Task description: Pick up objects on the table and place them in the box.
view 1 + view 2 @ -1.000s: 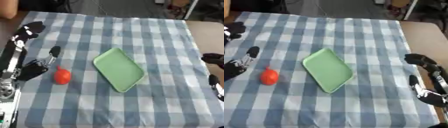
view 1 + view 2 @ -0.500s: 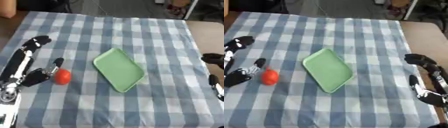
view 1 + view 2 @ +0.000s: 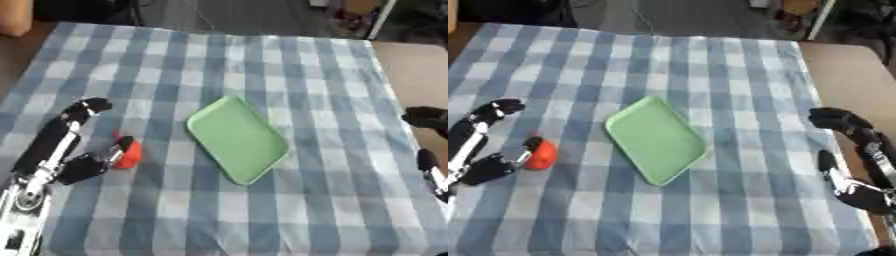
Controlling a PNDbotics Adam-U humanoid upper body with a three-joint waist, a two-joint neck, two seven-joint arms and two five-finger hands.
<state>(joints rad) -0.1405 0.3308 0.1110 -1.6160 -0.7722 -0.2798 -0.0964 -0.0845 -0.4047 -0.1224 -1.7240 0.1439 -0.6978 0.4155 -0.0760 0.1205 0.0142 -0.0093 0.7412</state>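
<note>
A small red-orange object (image 3: 129, 154) lies on the checked cloth at the left. My left hand (image 3: 54, 145) sits beside it on its left, open. Its long fingers (image 3: 85, 106) stretch up and to the right, above the object, and its thumb (image 3: 94, 163) touches the object's upper left side. To the right of that, at the middle, lies a flat light-green tray (image 3: 238, 138), turned at an angle and holding nothing. My right hand (image 3: 866, 145) hangs open at the right edge, off the cloth, with its fingers relaxed. No box shows in either view.
The blue-and-white checked cloth (image 3: 262, 65) covers the table. A brown surface (image 3: 837, 70) runs along its right side. Dark clutter and a pole (image 3: 379, 17) stand beyond the far edge.
My left hand has moved down at the left side, and its thumb has come down to the red-orange object. The tray and my right hand have stayed put.
</note>
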